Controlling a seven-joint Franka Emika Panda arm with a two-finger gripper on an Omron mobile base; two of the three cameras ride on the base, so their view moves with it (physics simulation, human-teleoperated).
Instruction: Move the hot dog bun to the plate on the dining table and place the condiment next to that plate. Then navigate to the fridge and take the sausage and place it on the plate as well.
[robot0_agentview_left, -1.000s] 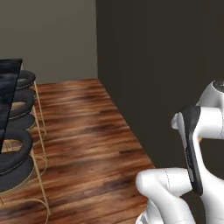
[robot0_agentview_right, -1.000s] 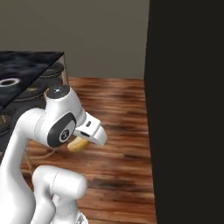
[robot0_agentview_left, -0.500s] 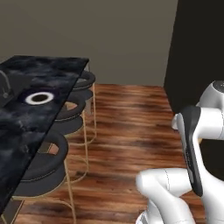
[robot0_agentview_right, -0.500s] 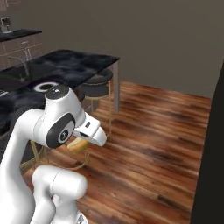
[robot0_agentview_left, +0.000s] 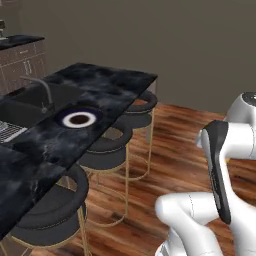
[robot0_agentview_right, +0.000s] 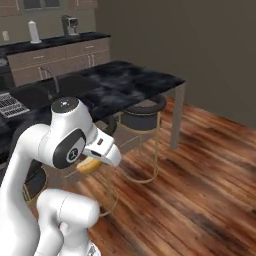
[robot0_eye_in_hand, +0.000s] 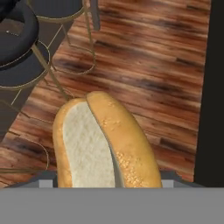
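your arm is folded in tight over the base, its white elbow link raised and the wrist tucked low in front of the body. in the right base view the gripper (robot0_agentview_right: 92, 161) points down toward the wooden floor (robot0_agentview_right: 200, 185), and the hot dog bun (robot0_agentview_right: 89, 165) peeks out tan beneath the hand. in the hand view you see the bun (robot0_eye_in_hand: 103, 142) rising from between the fingers, split side facing you, pale crumb on the left and browned crust on the right, carried in the air above the floorboards; the jaws are pinching the bun, spread wide around it. to your left stands the dark marble dining table (robot0_agentview_left: 100, 95) with the dark-rimmed white plate (robot0_agentview_left: 78, 119) on it, well apart from the bun, and black stools (robot0_agentview_left: 107, 142) with gold frames are tucked along its near edge.
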